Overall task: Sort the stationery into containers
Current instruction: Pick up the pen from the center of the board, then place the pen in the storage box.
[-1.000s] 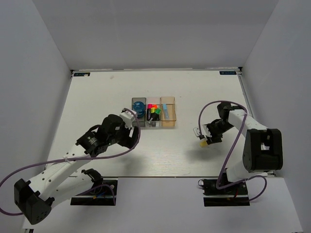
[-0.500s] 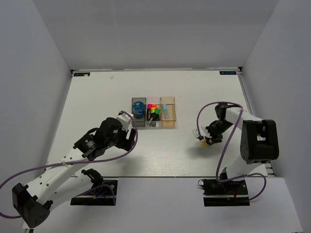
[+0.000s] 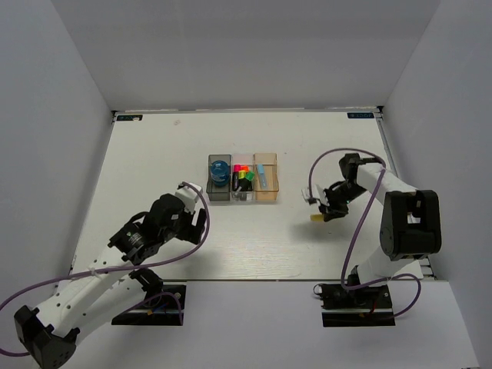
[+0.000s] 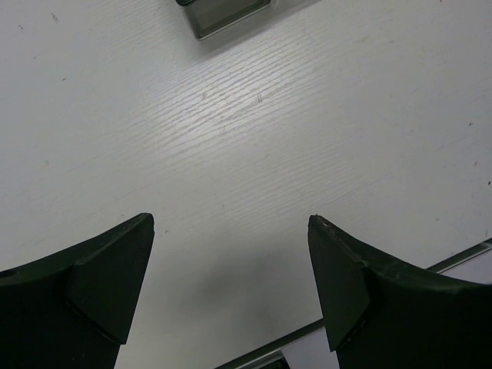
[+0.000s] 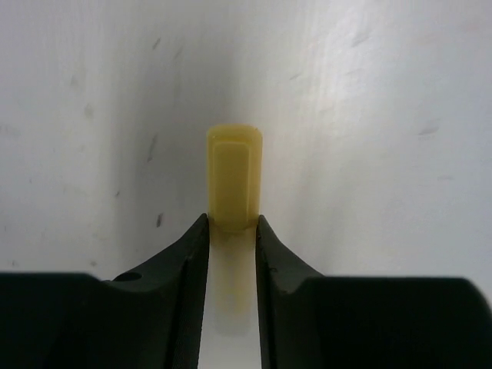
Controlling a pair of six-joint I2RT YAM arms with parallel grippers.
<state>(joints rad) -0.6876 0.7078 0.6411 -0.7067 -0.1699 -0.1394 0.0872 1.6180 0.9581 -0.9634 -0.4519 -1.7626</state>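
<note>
1. The right gripper [image 5: 232,223] pinches a smooth, pale-yellow, round-ended bar [image 5: 234,173] well right of the amber-tan bin [image 3: 266,195], over the white wood-grained table [image 4: 307,115].
2. The left gripper [image 4: 231,223] gapes, holding nothing. It has drawn back from that bin, while the right has stayed about where it was.
3. The blue corner labels [image 3: 131,118] beyond the bin are too small to read.

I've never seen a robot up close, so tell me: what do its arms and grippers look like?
The left arm and right arm are white shells with black joints. A purple cable loops along each. The left gripper and right gripper each have two black, wedge-shaped fingers.
</note>
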